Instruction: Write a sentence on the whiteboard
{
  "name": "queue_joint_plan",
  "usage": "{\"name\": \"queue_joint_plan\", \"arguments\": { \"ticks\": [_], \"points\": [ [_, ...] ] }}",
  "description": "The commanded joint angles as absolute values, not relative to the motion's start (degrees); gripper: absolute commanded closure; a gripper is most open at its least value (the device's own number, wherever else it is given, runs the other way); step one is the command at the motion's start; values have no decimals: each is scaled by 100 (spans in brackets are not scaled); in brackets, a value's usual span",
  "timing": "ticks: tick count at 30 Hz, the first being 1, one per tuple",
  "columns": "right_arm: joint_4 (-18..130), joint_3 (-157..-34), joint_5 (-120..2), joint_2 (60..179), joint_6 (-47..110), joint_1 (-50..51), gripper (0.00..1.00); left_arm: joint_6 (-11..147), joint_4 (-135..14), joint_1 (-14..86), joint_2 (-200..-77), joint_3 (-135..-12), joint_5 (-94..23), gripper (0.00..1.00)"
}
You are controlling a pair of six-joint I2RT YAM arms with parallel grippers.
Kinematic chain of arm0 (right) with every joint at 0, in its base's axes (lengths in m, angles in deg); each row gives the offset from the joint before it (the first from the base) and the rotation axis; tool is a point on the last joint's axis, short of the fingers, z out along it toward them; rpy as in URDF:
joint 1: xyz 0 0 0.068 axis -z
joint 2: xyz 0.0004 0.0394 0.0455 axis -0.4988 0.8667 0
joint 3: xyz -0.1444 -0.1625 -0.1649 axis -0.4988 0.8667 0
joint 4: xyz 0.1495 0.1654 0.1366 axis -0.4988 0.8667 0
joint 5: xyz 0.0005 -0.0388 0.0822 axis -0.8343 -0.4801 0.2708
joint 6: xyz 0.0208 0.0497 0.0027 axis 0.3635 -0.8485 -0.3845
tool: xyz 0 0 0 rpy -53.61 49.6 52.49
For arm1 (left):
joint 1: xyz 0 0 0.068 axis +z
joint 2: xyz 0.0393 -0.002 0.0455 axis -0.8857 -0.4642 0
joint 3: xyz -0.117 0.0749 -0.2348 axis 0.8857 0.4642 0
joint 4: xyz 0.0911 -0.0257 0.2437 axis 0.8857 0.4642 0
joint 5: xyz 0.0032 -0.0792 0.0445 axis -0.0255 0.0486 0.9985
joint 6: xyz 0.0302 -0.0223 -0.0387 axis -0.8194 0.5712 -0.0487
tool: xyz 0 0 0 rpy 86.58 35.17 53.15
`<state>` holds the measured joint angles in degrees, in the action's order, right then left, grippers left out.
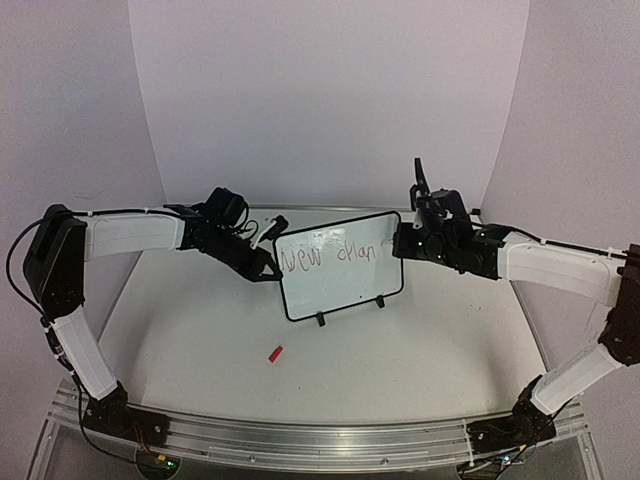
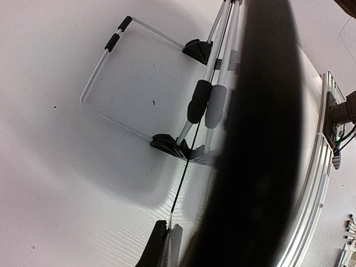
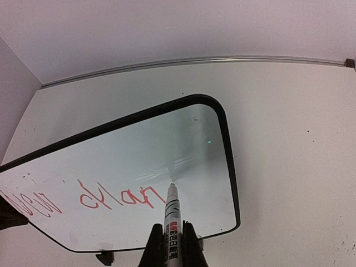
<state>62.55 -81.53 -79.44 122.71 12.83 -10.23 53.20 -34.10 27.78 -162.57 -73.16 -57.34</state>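
The whiteboard (image 1: 340, 285) stands on its two black feet at the table's middle. It bears a partial sentence (image 1: 330, 257) in thin red letters on one line, reading roughly "New chan". My left gripper (image 1: 268, 268) is shut on the board's left edge; the left wrist view shows its fingers (image 2: 157, 239) pinching the thin edge (image 2: 183, 172). My right gripper (image 1: 402, 242) is at the board's right side, shut on a marker (image 3: 171, 206). The marker's tip meets the board (image 3: 139, 161) just after the last letter of the sentence (image 3: 111, 197).
A small red cap (image 1: 276, 353) lies on the table in front of the board. The board's wire stand (image 2: 105, 61) rests on the table behind it. A dark blurred shape (image 2: 256, 139) covers much of the left wrist view. White walls enclose the table.
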Motion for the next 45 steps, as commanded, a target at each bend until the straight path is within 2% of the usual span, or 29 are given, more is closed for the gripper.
{"name": "queue_joint_plan", "arguments": {
  "ticks": [1, 13, 31, 39, 45],
  "points": [
    [6094, -8414, -7942, 12343, 1364, -1002, 100, 5235, -3302, 2714, -16196, -7499, -5596, 100],
    [6097, -8334, -7670, 12574, 1266, -1004, 100, 5233, -3302, 2719, -16185, -7500, -5583, 100],
    [6361, -8319, -8252, 12596, 1152, -1001, 100, 5233, -3296, 2718, -16194, -7500, -5583, 100],
    [6359, -8216, -7899, 12201, 1077, -1009, 100, 5226, -3288, 2717, -16175, -7508, -5573, 100],
    [6386, -8061, -8085, 11867, 1027, -1001, 100, 5225, -3293, 2718, -16177, -7506, -5586, 100]
  ]
}}
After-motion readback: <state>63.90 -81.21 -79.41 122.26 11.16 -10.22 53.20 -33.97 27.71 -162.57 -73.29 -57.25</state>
